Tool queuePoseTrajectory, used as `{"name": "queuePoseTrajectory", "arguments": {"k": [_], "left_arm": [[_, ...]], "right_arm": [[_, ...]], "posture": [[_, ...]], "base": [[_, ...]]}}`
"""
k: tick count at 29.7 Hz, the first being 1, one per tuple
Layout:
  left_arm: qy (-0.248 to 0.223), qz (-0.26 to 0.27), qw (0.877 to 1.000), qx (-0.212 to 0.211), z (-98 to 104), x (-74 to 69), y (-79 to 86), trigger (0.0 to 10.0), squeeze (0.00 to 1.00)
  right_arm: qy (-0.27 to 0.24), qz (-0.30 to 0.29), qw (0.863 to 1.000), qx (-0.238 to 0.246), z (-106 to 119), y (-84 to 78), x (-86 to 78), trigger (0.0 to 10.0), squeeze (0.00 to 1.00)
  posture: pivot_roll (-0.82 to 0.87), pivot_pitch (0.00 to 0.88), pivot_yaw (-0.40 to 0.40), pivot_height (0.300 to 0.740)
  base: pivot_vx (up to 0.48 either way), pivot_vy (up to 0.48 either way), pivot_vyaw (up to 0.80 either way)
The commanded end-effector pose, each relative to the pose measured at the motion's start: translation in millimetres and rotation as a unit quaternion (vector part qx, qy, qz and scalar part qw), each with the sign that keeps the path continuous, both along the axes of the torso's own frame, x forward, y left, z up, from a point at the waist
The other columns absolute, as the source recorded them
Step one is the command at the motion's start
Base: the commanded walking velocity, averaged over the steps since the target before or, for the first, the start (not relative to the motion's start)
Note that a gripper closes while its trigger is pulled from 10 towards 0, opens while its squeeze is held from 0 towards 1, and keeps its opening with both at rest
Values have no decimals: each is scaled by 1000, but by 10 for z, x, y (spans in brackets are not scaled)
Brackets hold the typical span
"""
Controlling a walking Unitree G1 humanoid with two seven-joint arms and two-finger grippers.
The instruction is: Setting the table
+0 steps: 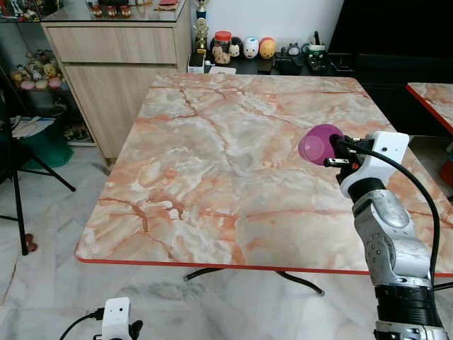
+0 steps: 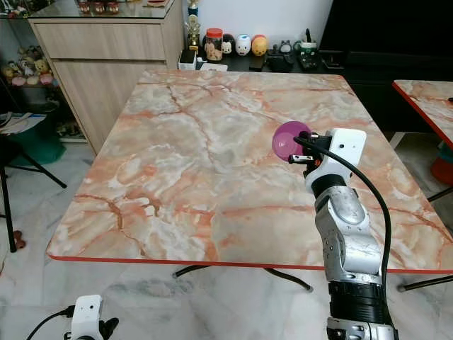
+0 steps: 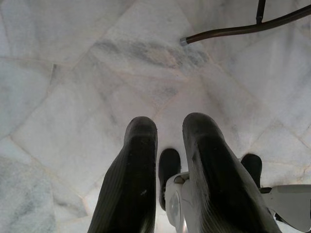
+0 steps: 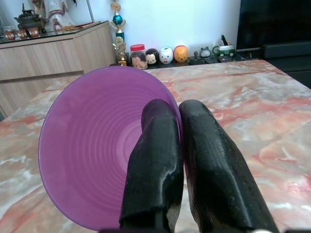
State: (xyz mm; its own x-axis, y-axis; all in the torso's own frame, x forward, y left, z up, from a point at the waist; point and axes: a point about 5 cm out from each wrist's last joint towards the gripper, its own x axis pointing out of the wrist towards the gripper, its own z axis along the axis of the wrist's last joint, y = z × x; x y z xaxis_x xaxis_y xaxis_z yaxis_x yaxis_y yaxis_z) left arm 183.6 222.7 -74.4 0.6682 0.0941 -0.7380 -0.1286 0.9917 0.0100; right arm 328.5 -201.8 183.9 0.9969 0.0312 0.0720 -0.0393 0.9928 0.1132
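your right gripper (image 4: 180,121) is clenched on the rim of one purple plastic bowl (image 1: 320,144), one finger inside the bowl and one outside, the wall pinched between them. the bowl is held tipped on its side above the right part of the marble-patterned table (image 1: 212,163), its opening turned back toward the arm; you cannot tell from these views whether it touches the tabletop.

beyond the table's far edge a low dark shelf carries a red-lidded jar (image 1: 222,47), three round figurines (dark, white and orange) (image 1: 250,47), a small trophy (image 1: 202,28) and some dark gadgets you cannot make out. one wooden cabinet (image 1: 117,60) stands at far left, with small toys on a glass shelf (image 1: 32,74) beside it. a corner of a second table (image 1: 432,99) with the same pattern sits at the right edge. black chair legs (image 1: 18,191) stand on the floor at left.

your left gripper (image 3: 167,145) hangs low over the pale marble floor (image 3: 73,73), its two fingers a little apart and holding nothing; a curved dark table foot (image 3: 233,30) lies on the floor near it.
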Motion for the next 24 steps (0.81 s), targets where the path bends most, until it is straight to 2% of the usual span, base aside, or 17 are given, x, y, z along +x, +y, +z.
{"name": "queuePoseTrajectory", "arguments": {"k": [1, 13, 14, 15, 16, 24], "left_arm": [[17, -5, 1000, 2, -35, -57, -7, 10000, 0], [17, -5, 1000, 2, -35, -57, -7, 10000, 0], [17, -4, 1000, 2, -36, -58, -7, 10000, 0], [27, 20, 999, 6, -47, -85, 30, 10000, 0], [30, 26, 999, 7, -50, -92, 39, 10000, 0], [27, 29, 999, 6, -43, -75, 36, 10000, 0]], "right_arm": [[-9, -1, 1000, -3, 50, 2, 0, 10000, 0], [-9, -1, 1000, -3, 50, 2, 0, 10000, 0], [-18, -9, 1000, -23, 49, 30, 4, 10000, 0], [-75, -29, 995, -65, 193, 82, 21, 10000, 0], [-91, -32, 992, -75, 235, 91, 22, 10000, 0], [-94, -34, 991, -85, 242, 93, 24, 10000, 0]], "posture": [[22, 0, -29, 740], [22, 0, -29, 740], [22, 0, -29, 740], [30, 0, -32, 740], [30, 0, -32, 740], [32, 0, -36, 740]], "base": [[0, 0, 0], [0, 0, 0], [0, 0, 0], [0, -439, 0], [0, -442, 0], [0, -442, 0]]}}
